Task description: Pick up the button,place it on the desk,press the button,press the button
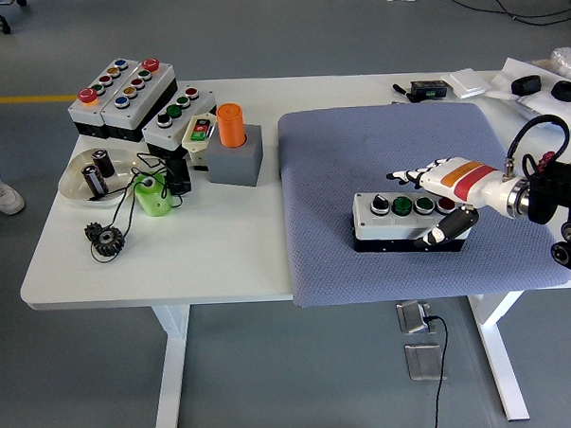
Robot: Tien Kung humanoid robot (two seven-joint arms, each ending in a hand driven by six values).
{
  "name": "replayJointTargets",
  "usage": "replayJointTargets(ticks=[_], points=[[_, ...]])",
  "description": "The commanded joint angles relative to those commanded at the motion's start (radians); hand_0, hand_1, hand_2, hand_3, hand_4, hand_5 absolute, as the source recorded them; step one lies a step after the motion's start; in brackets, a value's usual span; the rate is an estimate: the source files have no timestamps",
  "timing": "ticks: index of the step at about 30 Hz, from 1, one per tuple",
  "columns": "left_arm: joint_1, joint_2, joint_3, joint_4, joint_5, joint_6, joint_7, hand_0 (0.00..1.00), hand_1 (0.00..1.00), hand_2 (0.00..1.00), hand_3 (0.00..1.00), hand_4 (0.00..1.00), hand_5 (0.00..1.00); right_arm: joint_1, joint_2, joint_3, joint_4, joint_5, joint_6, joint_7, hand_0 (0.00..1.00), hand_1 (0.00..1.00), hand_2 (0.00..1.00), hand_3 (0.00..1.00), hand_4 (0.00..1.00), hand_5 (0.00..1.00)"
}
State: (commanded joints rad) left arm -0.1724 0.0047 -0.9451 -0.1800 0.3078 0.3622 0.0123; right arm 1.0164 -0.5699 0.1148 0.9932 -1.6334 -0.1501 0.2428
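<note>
A white-topped button box (pixel 402 219) with a black base lies on the blue-grey mat (pixel 349 154) at the right. Its top shows a black knob, two green buttons and a red button. My right hand (pixel 435 200) hovers at the box's right end, fingers spread above its far edge and thumb by its near side. It holds nothing. My left arm is out of view.
Several other button boxes (pixel 129 93) stand at the table's far left. Next to them are an orange cylinder (pixel 230 124) in a grey block, a bowl (pixel 80 181) with parts, a green cup (pixel 151 195) and black gears (pixel 106 240). Black and white items (pixel 469 83) lie at the far right.
</note>
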Motion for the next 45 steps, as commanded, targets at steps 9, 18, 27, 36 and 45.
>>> replayJointTargets(ticks=[9,18,27,36,45], points=[[-0.002,0.0,-0.001,0.0,0.001,0.0,0.0,0.663,0.707,0.722,0.522,0.328,0.96,-0.015,-0.011,0.019,-0.049,-0.013,0.0,-0.006,0.896,0.766,0.902,0.998,0.967,0.404],[-0.006,0.001,0.0,0.0,-0.002,-0.001,-0.003,0.663,0.707,0.722,0.523,0.328,0.961,-0.032,-0.055,0.041,0.026,-0.01,0.012,-0.017,0.9,0.766,0.904,0.998,0.971,0.388],[-0.009,0.004,-0.002,0.0,0.002,-0.003,-0.004,0.661,0.706,0.722,0.522,0.327,0.958,-0.111,-0.173,0.196,0.258,0.104,-0.03,-0.042,0.9,0.757,0.885,0.998,0.969,0.398],[-0.008,0.007,0.006,0.0,-0.011,-0.005,-0.007,0.66,0.706,0.72,0.521,0.328,0.96,-0.183,-0.264,0.258,0.365,0.287,-0.184,-0.044,0.195,0.008,0.203,0.803,0.721,0.313],[-0.015,0.006,0.01,0.0,-0.015,-0.005,-0.009,0.659,0.705,0.72,0.522,0.329,0.961,-0.2,-0.289,0.246,0.374,0.364,-0.023,-0.099,0.088,0.002,0.098,0.737,0.667,0.313]])
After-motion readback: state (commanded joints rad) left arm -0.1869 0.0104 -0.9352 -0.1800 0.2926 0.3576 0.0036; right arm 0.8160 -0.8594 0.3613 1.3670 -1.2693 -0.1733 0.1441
